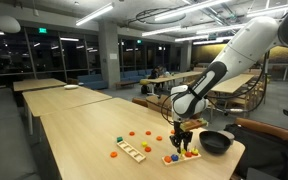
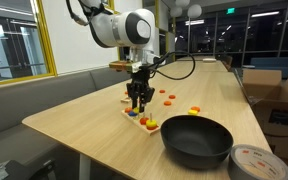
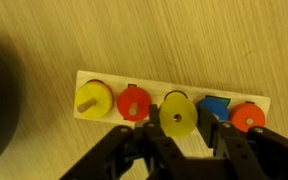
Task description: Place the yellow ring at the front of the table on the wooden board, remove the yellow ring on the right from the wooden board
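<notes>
**My gripper** [image 3: 189, 132]: jaws partly closed, one dark finger [image 3: 152, 145] on each side of a yellow ring [image 3: 177, 115]. I count the ring as held. From the wrist view I cannot tell whether it is seated on a peg or raised just above one. In both exterior views I hang straight down over the board [image 1: 183, 133] [image 2: 137, 100].

**Wooden board** [image 3: 104, 78]: a small light-wood base lying flat on the table [image 1: 79, 118], near the table's end and just beside the black bowl [image 2: 197, 140]. It shows directly under me in both exterior views [image 1: 181, 156] [image 2: 142, 119].

**Board contents**, left to right in the wrist view:
- second yellow ring [image 3: 91, 97], on its peg, with the peg tip showing through the centre
- red ring [image 3: 134, 102]
- the yellow ring between my fingers, in the middle position
- blue piece [image 3: 216, 107], partly behind my finger
- orange-red ring [image 3: 248, 117], at the far end

**Slotted board** [image 1: 132, 151]: paler and longer, lying flat on the table near the wooden board but apart from it.

**Loose rings**: several small red and orange ones are scattered on the tabletop beyond the boards in an exterior view [image 1: 132, 133], and more show in an exterior view [image 2: 169, 97].

**Bowl edge**: a dark curve at the left border of the wrist view.
</notes>
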Motion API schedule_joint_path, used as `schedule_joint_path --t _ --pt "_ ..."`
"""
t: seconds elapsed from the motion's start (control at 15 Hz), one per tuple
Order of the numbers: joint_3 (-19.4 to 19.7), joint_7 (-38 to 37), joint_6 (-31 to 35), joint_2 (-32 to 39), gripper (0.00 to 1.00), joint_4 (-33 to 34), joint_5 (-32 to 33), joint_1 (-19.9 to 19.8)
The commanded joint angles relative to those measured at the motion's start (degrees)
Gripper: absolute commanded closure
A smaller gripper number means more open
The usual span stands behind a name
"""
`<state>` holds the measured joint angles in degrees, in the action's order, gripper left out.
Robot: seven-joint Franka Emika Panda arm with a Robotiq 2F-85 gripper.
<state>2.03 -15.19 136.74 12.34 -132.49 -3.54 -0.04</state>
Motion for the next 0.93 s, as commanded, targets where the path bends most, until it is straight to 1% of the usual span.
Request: schedule_joint_path --t 0.0,0.47,0.53,0.6,0.73,0.87 --pt "0.03 0.80 0.30 -0.62 0.83 -1.69 0.01 0.07" --pt "-0.32 0.83 -0.11 -0.73 0.83 -3.56 -0.45 0.31" --pt "-0.33 0.58 -0.72 -0.73 0.40 -3.58 -0.63 0.30" --pt "-0.35 0.76 -0.72 -0.76 0.31 -3.71 -0.66 0.27" --pt "-0.41 1.21 -1.20 -0.83 0.19 -3.87 -0.97 0.12" --pt "-0.48 2.30 -1.83 -1.29 0.03 -4.24 -1.30 -0.13"
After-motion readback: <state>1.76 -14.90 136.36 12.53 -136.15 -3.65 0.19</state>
